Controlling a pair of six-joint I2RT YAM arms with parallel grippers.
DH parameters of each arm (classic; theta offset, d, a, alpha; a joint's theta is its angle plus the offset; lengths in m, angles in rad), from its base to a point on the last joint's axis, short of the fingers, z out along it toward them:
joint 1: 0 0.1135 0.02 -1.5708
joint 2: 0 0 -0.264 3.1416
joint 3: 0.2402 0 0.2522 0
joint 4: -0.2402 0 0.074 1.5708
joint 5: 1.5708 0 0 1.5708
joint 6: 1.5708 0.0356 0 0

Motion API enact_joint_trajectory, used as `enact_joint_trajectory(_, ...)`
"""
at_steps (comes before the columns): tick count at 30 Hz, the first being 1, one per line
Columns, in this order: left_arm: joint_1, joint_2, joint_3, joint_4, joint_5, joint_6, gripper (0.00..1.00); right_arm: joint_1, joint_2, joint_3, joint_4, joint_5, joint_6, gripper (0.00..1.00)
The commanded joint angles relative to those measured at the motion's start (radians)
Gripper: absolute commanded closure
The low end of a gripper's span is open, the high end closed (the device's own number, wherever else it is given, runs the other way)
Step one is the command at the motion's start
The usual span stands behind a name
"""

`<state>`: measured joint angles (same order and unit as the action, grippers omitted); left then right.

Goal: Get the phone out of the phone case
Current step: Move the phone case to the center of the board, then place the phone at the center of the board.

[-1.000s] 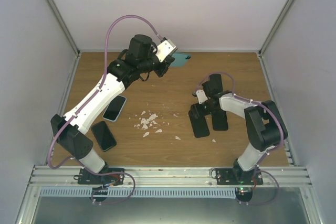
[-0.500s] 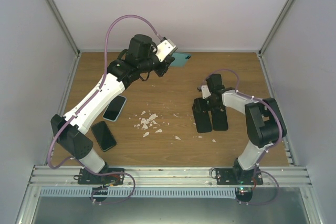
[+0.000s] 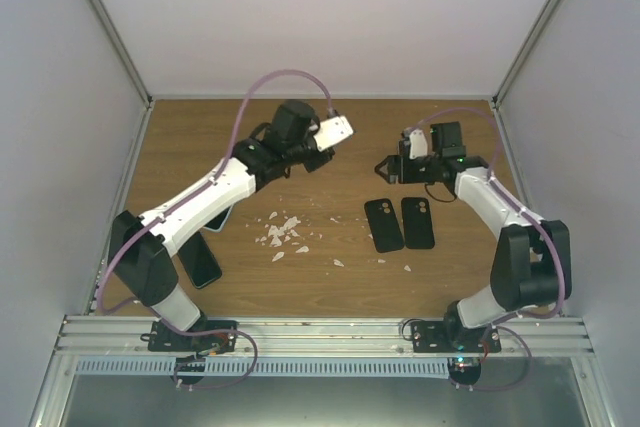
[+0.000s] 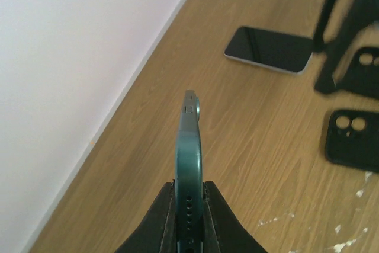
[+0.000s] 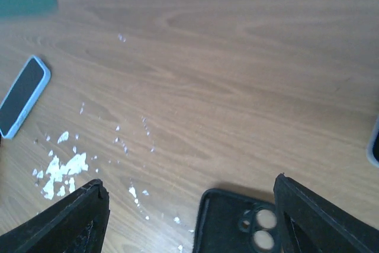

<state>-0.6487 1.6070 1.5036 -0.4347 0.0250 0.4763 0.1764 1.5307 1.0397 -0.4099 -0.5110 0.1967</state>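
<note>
Phone, teal, clamped edge-on between fingers [image 4: 161, 220] of left end effector [image 4: 189, 199], raised over tabletop [image 4: 266, 146]. Right end effector [image 5: 188, 185] spread apart, black case [image 5: 237, 220] lying flat just beneath it.

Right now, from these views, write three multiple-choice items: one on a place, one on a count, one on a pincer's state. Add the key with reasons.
1. Where is the teal phone?
A. lying flat
B. edge-on in the left pincer
C. leaning on the back wall

2. How many black rubbery phone cases lie on the wooden table?
A. one
B. two
C. four

3. The right pincer is:
A. open and empty
B. shut on a black case
C. shut on the teal phone

Key:
1 B, the left wrist view shows its fingers clamped on the phone's thin edge.
2 B, the top view shows two side by side, camera cut-outs visible.
3 A, its fingers stand wide apart with only table and a case lying below.
</note>
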Motion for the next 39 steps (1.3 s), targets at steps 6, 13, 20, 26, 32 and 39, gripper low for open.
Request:
enact_joint_trajectory(6,-0.115,0.027,-0.066,0.323,-0.223,0.304,1.00,-0.279,-0.051,0.017,0.006,-0.218,0.027,0.18)
enact_joint_trajectory(13,-0.185,0.142,-0.074,0.502,-0.296,0.483,1.00,-0.403,-0.087,0.014,0.022,-0.300,0.034,0.12)
enact_joint_trajectory(20,-0.237,0.262,-0.060,0.619,-0.352,0.600,1.00,-0.491,-0.130,-0.030,0.058,-0.330,0.061,0.09)
enact_joint_trajectory(26,-0.256,0.398,0.039,0.562,-0.379,0.604,1.00,-0.558,-0.158,-0.056,0.073,-0.362,0.073,0.05)
enact_joint_trajectory(32,-0.258,0.539,0.174,0.461,-0.414,0.580,1.00,-0.598,-0.187,-0.088,0.092,-0.388,0.090,0.05)
enact_joint_trajectory(39,-0.259,0.645,0.277,0.372,-0.450,0.572,1.00,-0.608,-0.231,-0.115,0.105,-0.390,0.097,0.02)
